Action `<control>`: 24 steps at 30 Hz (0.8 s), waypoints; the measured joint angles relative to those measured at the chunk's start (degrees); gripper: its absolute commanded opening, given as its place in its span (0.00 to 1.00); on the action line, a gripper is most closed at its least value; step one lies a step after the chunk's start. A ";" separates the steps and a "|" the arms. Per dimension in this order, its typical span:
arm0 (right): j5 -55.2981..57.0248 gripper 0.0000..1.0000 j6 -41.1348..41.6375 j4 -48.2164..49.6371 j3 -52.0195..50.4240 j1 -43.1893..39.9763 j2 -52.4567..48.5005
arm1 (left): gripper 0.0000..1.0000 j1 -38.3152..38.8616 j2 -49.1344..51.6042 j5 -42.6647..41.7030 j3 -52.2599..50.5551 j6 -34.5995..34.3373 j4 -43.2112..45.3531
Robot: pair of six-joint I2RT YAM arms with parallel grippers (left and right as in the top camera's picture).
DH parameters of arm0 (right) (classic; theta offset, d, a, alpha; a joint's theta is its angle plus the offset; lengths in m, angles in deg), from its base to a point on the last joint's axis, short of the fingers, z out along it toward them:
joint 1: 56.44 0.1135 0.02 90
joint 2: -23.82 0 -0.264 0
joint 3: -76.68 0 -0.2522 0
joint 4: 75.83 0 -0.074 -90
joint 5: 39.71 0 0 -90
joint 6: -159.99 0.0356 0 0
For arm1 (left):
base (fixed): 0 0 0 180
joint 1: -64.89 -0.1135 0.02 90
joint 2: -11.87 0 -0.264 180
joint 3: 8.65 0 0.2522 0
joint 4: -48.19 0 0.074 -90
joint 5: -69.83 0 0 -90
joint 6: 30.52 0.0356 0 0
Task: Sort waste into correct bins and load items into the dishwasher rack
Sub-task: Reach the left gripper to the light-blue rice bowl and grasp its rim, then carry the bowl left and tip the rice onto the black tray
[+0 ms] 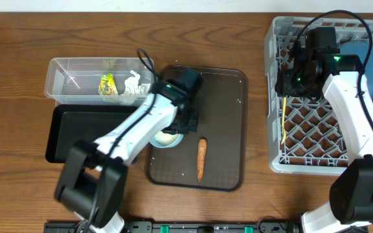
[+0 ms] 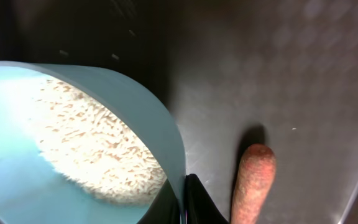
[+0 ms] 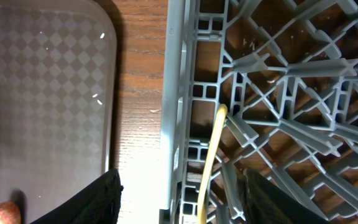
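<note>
- The left gripper [image 2: 184, 202], low over the brown serving tray [image 1: 228, 97], pinches the rim of the light blue cup [image 2: 17, 99], which holds rice [image 2: 92, 149]; a carrot [image 2: 253, 180] lies beside it.
- The right gripper [image 3: 182, 199] is spread wide above the rack [image 3: 179, 93], where the yellow spoon [image 3: 211, 149] lies.
- The clear tub [image 1: 60, 71] holds the wrapper [image 1: 107, 84] and the tissue [image 1: 133, 84].

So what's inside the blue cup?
Lots of white rice grains sit inside the light blue cup, heaped against one side. The cup's bottom under the heap is covered, so anything beneath the rice cannot be seen.
</note>
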 measured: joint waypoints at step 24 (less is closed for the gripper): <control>0.37 0.60 0.00 0.07 0.00 0.00 0.00 | 0.06 -35.56 -11.45 -25.18 -1.57 12.13 -0.24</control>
